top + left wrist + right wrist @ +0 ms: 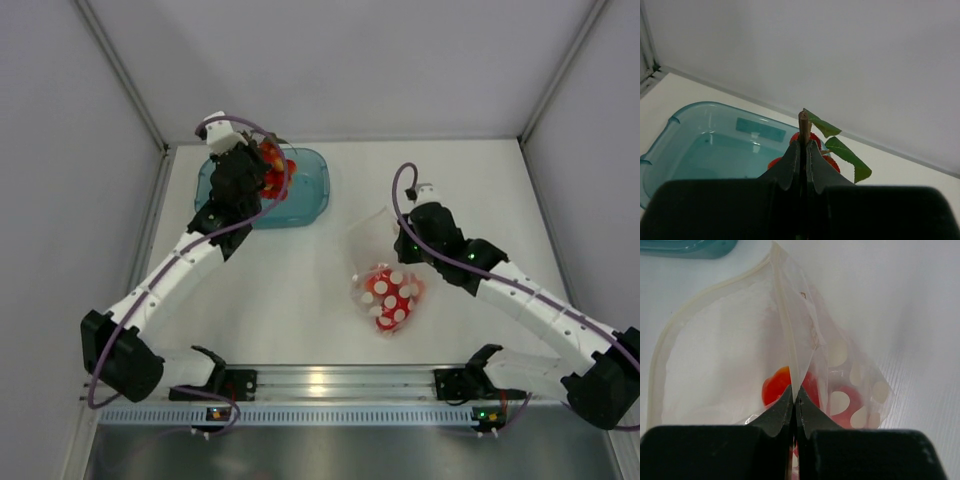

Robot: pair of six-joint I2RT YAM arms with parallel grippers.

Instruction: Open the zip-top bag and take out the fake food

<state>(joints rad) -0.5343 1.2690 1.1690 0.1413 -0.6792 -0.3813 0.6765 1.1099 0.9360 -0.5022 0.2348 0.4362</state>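
The left gripper [801, 150] fills the bottom of its own wrist view, its two fingers pressed together on the brown stem [804, 121] of the berry cluster [801, 137], with green leaves [847, 157] sticking out to one side and the teal tray [670, 145] just beyond and to the left. The right gripper [794, 392] is likewise clamped, pinching one wall of the dotted bag [715, 350] near its mouth and holding that wall up. Judging by this, the opening is done – the zip strip curves wide apart – and one piece is out and poised at the tray, while red pieces [775, 385] remain inside, so most of the emptying is left. The overhead view gives the layout the wrist cameras miss: the bag lies well to the right of the tray and nearer the arm bases, and the berries sit inside the tray's outline by its far rim. The right wrist view alone shows the gaping mouth and the exact pinch on the plastic. The left wrist view alone shows the grip is on the stem – though the cluster is still held clear of the tray's floor.
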